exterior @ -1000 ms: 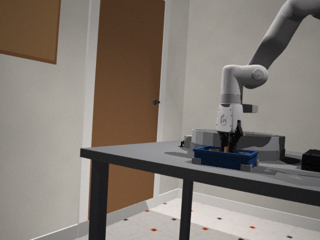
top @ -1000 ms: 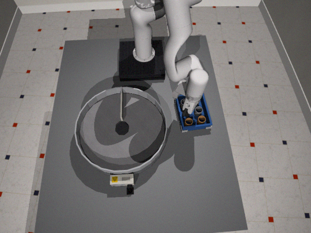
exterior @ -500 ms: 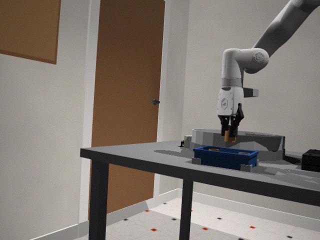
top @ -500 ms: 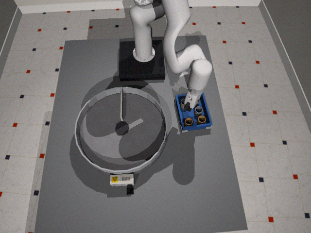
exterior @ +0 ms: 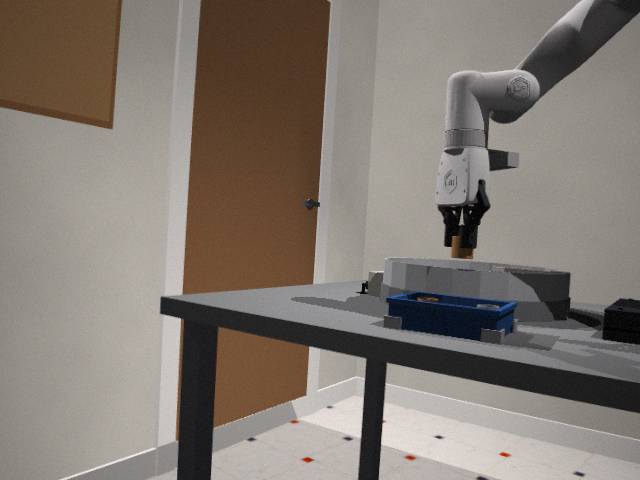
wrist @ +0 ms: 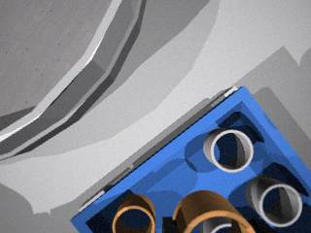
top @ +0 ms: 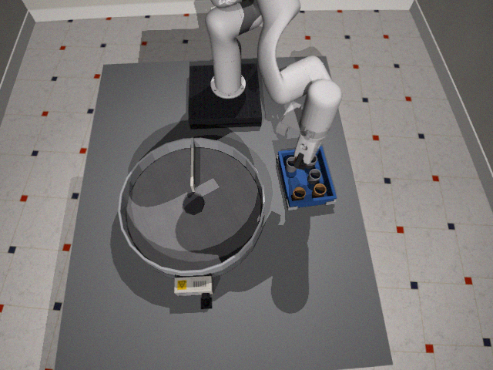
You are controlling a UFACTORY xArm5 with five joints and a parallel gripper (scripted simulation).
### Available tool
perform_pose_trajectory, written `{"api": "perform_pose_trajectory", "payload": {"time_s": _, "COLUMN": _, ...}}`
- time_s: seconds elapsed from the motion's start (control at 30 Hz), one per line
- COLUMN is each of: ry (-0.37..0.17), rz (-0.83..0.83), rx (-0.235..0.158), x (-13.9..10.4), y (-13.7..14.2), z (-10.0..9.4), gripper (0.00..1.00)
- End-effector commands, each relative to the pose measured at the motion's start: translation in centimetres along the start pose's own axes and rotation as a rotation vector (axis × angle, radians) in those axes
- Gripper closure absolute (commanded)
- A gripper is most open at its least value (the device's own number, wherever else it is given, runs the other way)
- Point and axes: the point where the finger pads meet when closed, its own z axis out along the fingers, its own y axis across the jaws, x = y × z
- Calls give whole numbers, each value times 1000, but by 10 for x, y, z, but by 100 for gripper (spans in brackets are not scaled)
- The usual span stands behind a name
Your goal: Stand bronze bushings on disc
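Observation:
My gripper (top: 300, 162) (exterior: 461, 241) is shut on a bronze bushing (exterior: 461, 252) (wrist: 214, 201) and holds it upright, well above the blue crate (top: 310, 203) (exterior: 444, 316) (wrist: 160, 170). Two more bronze bushings (top: 298, 193) (top: 319, 190) stand in the crate's front row; one of them shows in the wrist view (wrist: 134, 214). Steel bushings (top: 314, 174) (top: 290, 163) (wrist: 228, 149) (wrist: 273, 200) stand in the crate behind them. The turntable (top: 127, 215) (exterior: 475, 279) (wrist: 87, 78) lies to the crate's left. Its disc (top: 159, 227) is bare around the dark hub (top: 193, 205).
A raised rim rings the turntable's disc. A thin radial bar (top: 192, 165) lies across the disc from the rim to the hub. A white control box (top: 192, 285) sits at the turntable's front. The arm's black base plate (top: 206, 109) (exterior: 622, 319) stands behind the turntable.

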Motion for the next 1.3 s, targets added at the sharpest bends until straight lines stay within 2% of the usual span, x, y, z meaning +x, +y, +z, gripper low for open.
{"api": "perform_pose_trajectory", "payload": {"time_s": 0.0, "ry": -3, "rz": 0, "rx": 2, "x": -1, "y": 0, "z": -7, "gripper": 100}}
{"api": "perform_pose_trajectory", "payload": {"time_s": 0.73, "ry": -3, "rz": 0, "rx": 2, "x": 6, "y": -5, "z": -7, "gripper": 100}}
{"api": "perform_pose_trajectory", "payload": {"time_s": 1.0, "ry": -3, "rz": 0, "rx": 2, "x": 39, "y": -30, "z": -7, "gripper": 100}}
{"api": "perform_pose_trajectory", "payload": {"time_s": 1.07, "ry": -3, "rz": 0, "rx": 2, "x": 39, "y": -30, "z": -7, "gripper": 100}}
{"api": "perform_pose_trajectory", "payload": {"time_s": 1.27, "ry": -3, "rz": 0, "rx": 2, "x": 82, "y": -61, "z": -7, "gripper": 100}}
